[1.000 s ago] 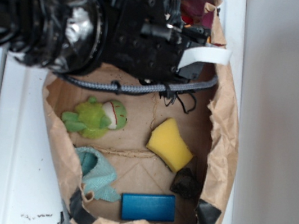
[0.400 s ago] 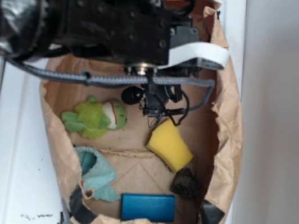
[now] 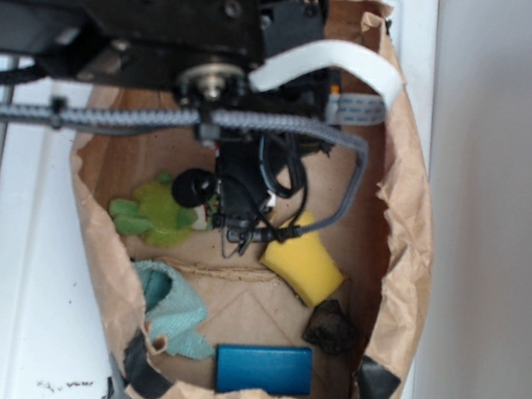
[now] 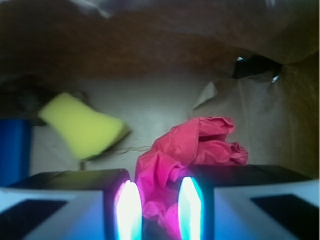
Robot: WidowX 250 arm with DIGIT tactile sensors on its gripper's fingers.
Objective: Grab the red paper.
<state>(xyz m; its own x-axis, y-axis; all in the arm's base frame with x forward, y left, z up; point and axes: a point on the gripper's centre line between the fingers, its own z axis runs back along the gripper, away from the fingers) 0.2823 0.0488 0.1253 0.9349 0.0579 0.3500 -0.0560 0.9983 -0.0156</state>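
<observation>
The red paper (image 4: 192,150), a crumpled bright red wad, shows only in the wrist view. Its lower folds sit between the two glowing fingers (image 4: 129,207) of my gripper (image 4: 159,202), and the rest bulges out beyond them. The gripper is shut on the wad, with the brown bag floor behind it. In the exterior view my black arm (image 3: 125,5) covers the top of the paper bag (image 3: 406,242), hiding both the gripper and the red paper.
Inside the bag lie a yellow sponge (image 3: 304,261), a green frog toy (image 3: 152,214), a teal cloth (image 3: 172,311), a blue block (image 3: 263,368) and a dark lump (image 3: 329,326). Cables and a small camera (image 3: 242,191) hang over the frog. The bag walls stand close around.
The arm has swung left and closer to the exterior camera. Its cables now hang over the frog toy. The red seen at the bag's top one second ago no longer shows there.
</observation>
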